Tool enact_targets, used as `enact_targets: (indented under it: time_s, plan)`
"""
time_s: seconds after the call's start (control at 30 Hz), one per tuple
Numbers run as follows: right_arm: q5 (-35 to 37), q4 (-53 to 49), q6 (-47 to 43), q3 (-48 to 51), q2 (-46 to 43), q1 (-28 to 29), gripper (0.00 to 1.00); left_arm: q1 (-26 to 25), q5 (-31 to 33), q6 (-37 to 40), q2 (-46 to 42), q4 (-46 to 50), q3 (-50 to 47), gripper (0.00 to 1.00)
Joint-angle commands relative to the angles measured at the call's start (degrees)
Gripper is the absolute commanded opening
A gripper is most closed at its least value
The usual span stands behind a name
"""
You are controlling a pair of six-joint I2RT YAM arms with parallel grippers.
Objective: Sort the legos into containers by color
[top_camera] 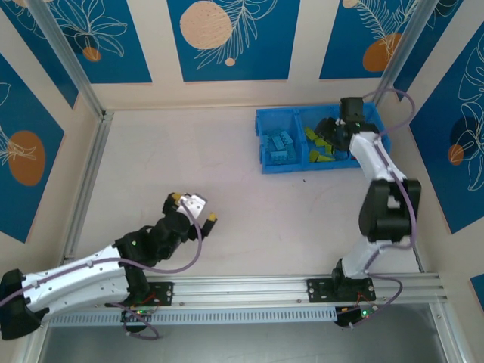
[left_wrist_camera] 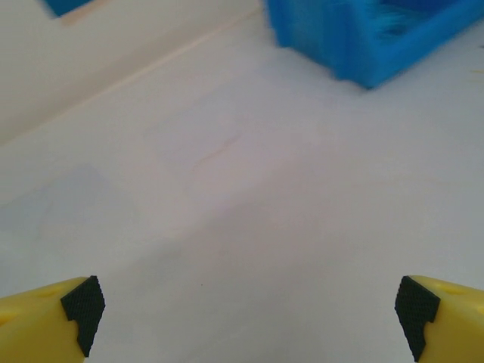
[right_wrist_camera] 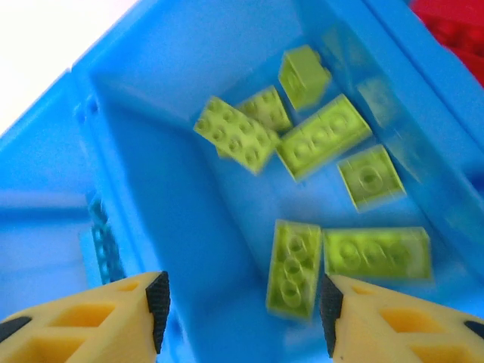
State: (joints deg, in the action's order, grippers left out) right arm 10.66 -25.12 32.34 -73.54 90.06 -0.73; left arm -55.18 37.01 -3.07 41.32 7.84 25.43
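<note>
The bright blue bin tray (top_camera: 261, 141) stands at the back right of the table. Light blue legos (top_camera: 277, 145) lie in its left container and lime green legos (top_camera: 321, 148) in the middle one. My right gripper (top_camera: 333, 136) hangs over the middle container. In the right wrist view it (right_wrist_camera: 242, 310) is open above several green bricks (right_wrist_camera: 325, 138). One blurred green brick (right_wrist_camera: 293, 268) sits loose just inside the right fingertip. Red legos (right_wrist_camera: 454, 23) show past the far wall. My left gripper (top_camera: 193, 207) is wide open above bare table (left_wrist_camera: 248, 314).
The tray's near corner (left_wrist_camera: 355, 41) shows far ahead in the left wrist view. A metal frame rail (top_camera: 87, 181) runs along the table's left side. The right arm (top_camera: 386, 204) reaches over the right end of the tray. Light blue bricks (right_wrist_camera: 102, 242) show beyond the divider.
</note>
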Motion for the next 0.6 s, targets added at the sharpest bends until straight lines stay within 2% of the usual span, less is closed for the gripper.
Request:
enact_targets:
  time_s: [0.0, 0.13, 0.23, 0.3, 0.4, 0.43, 0.5, 0.57]
  plan:
    - [4.14, 8.78, -4.38, 13.53, -14.14, 2.61, 0.61, 9.72, 1.48, 4.85, -2.22, -11.52, -4.07, 1.00]
    - [9.45, 19.32, -12.58, 30.31, -24.14, 4.64, 0.68, 18.91, 3.23, 12.39, -2.97, -23.10, -10.02, 1.00]
    - [11.07, 36.77, -19.04, 43.10, -26.56, 5.39, 0.75, 27.77, -0.30, 10.66, -0.30, -27.01, -11.79, 1.00]
    - [9.54, 50.83, -22.42, 50.03, -23.48, 4.88, 0.81, 33.60, -5.43, 7.74, 4.00, -30.51, -12.25, 1.00]
    - [5.64, 58.34, -23.23, 50.00, -14.11, 3.28, 0.85, 40.10, -12.25, 5.90, 13.32, -38.31, -11.70, 1.00]
    - [5.13, 55.31, -24.04, 47.69, -12.96, 3.52, 0.85, 41.24, -13.71, 5.96, 16.49, -40.76, -11.27, 1.00]
    - [1.91, 64.14, -27.08, 48.30, -9.05, 3.52, 0.85, 44.05, -17.37, 5.49, 24.52, -46.92, -10.30, 1.00]
    - [-2.47, 72.28, -25.00, 49.26, -2.06, 0.96, 0.86, 46.41, -20.35, 4.94, 32.47, -52.29, -8.56, 1.00]
